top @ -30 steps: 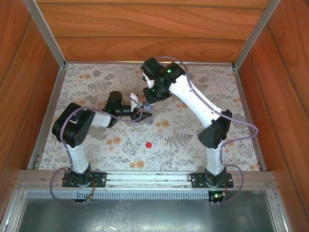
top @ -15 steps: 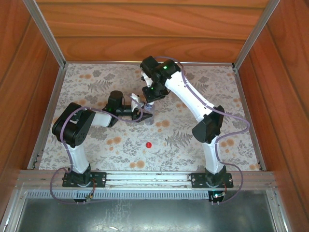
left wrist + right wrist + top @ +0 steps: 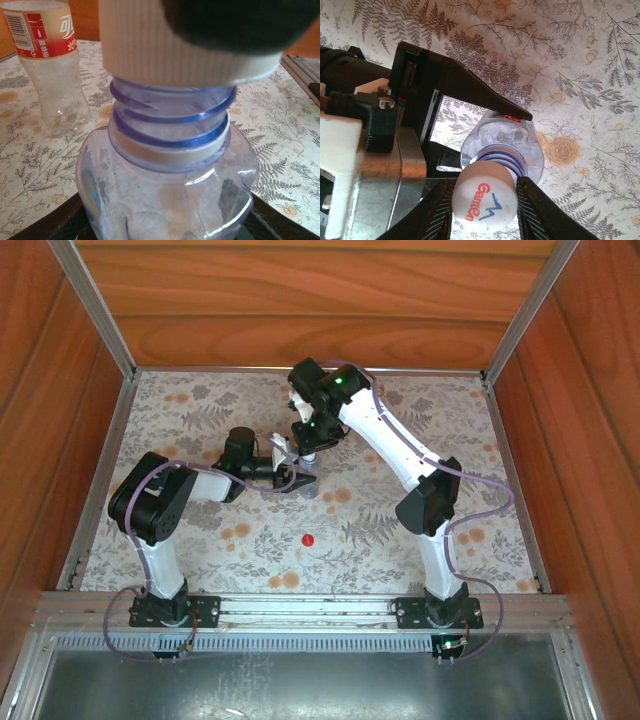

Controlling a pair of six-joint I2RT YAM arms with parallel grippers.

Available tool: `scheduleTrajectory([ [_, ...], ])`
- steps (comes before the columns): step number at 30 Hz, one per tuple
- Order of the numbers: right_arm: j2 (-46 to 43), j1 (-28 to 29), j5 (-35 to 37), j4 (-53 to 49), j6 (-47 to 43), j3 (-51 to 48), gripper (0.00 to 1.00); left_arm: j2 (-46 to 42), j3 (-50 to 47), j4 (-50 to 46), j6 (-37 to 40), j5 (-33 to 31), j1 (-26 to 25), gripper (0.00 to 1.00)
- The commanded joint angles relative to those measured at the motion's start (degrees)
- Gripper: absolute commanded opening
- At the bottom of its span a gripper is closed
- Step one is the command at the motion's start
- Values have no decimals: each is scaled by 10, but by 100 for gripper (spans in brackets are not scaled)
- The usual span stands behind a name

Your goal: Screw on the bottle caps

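On the floral cloth (image 3: 200, 420), mid-table: meeting point of both grippers, over one bottle.
Left gripper (image 3: 298, 481): comes in level from the left; black fingers (image 3: 470, 87) closed on either side of the body of the blue-tinted bottle (image 3: 165, 200), pinching it upright.
Right gripper (image 3: 484, 196): points down from above; ribbed fingers (image 3: 540, 215) pressed against opposite sides of the white cap (image 3: 481, 202), pinching it.
White cap: ribbed wall, red lettering and a blue mark on top; sits on the mouth of the blue-tinted bottle, rim a little lower on one side in the left wrist view.
Bottle neck (image 3: 170, 130): shows two bare blue thread turns below the cap rim, with a collar ring beneath.
Labelled bottle (image 3: 50, 65): red-and-white band with a barcode; stands upright on the cloth beside and behind the held bottle, apart from it; top cut off by the frame edge, cannot tell whether capped.
Red cap (image 3: 308, 538): lies alone on the cloth, nearer the arm bases, well apart from both grippers, untouched.
Surround: wooden walls (image 3: 300, 300) on three sides.
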Motion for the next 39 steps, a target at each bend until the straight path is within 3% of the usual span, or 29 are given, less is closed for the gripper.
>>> scheduleTrajectory([
  [1,10,0,-7,-10,-11,-1,36,17,5,-33,11,10,-7,60],
  [29,24,23,92,-46,-29,26,36,16,5,-41,19,10,-9,60],
  [39,25,28,92,-33,-24,10,37,14,4,-42,21,10,-9,60],
])
